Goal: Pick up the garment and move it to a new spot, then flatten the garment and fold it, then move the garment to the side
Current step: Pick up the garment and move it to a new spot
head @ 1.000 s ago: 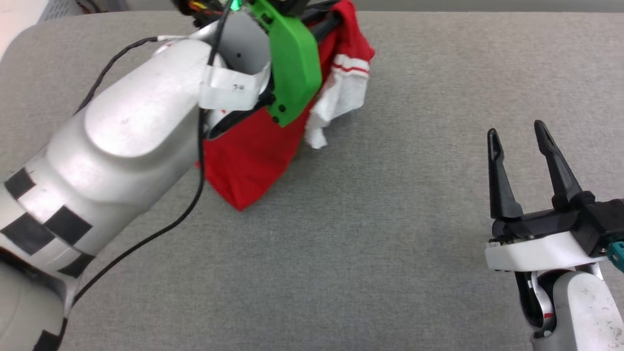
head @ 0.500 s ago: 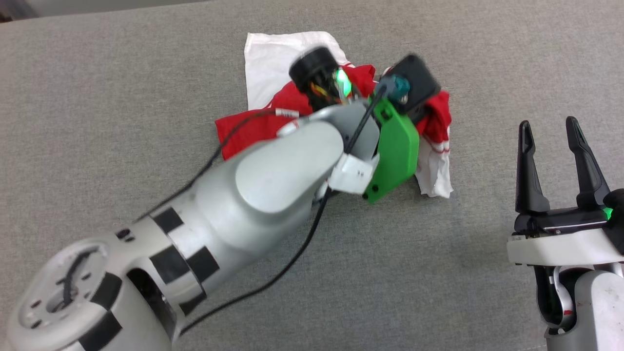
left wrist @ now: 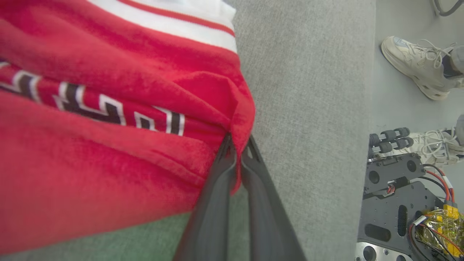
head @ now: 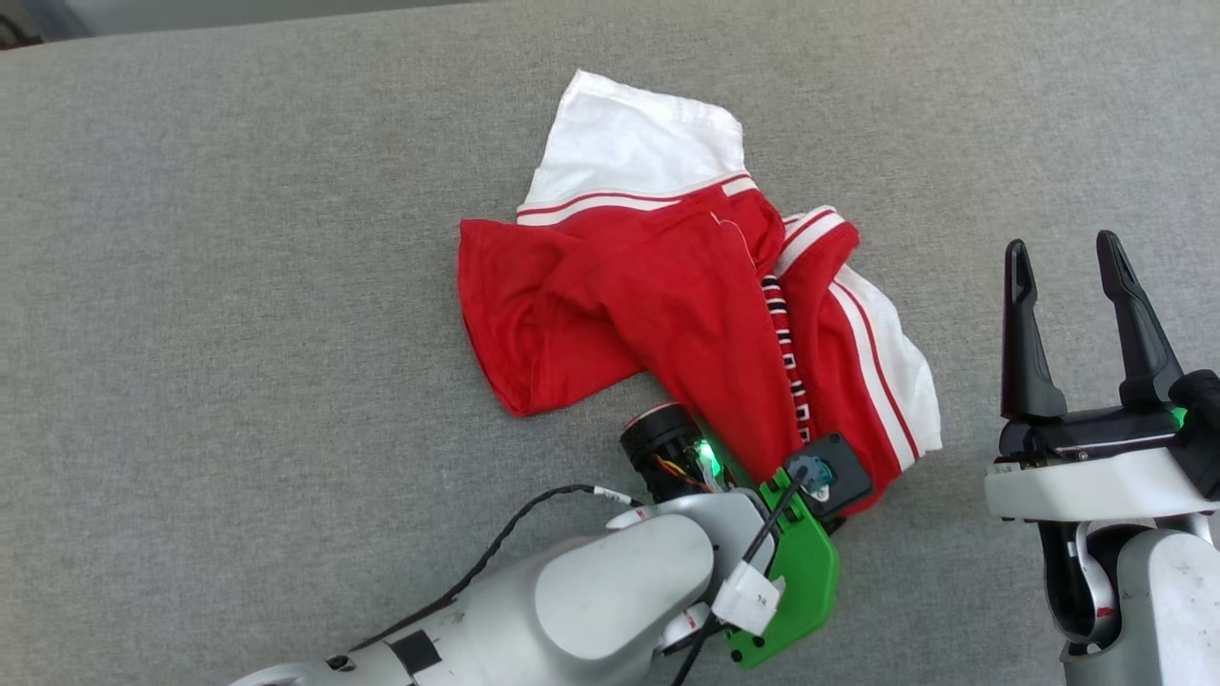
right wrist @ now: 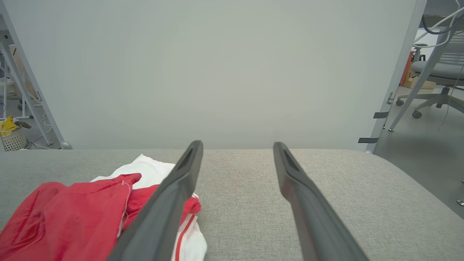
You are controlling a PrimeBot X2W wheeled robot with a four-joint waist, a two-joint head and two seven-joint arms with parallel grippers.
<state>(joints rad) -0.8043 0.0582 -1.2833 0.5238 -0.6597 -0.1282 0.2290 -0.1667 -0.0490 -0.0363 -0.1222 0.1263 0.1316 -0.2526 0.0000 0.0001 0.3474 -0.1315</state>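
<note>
The garment (head: pixel 667 305) lies crumpled on the grey padded table (head: pixel 238 333), red with white sleeves and striped trim. My left wrist (head: pixel 791 562) sits at its near edge, with the fingers hidden beneath it. In the left wrist view, my left gripper (left wrist: pixel 237 145) is shut on a red hem of the garment (left wrist: pixel 108 152), with black and white lettering showing in a fold. My right gripper (head: pixel 1067 257) stands open to the garment's right, apart from it. The right wrist view shows the open right gripper (right wrist: pixel 237 145) with the garment (right wrist: pixel 72 214) lying low to its left.
A person's pale shoes (left wrist: pixel 417 69) stand on the floor past the table's edge, beside my dark base plate (left wrist: pixel 395 203). A white wall panel (right wrist: pixel 217 72) rises behind the table. An office chair (right wrist: pixel 435 72) stands far right and a basket (right wrist: pixel 12 139) far left.
The head camera has shifted. My left arm has lowered the hanging garment onto the table and drawn back toward the near side, still gripping it. The right gripper stays open.
</note>
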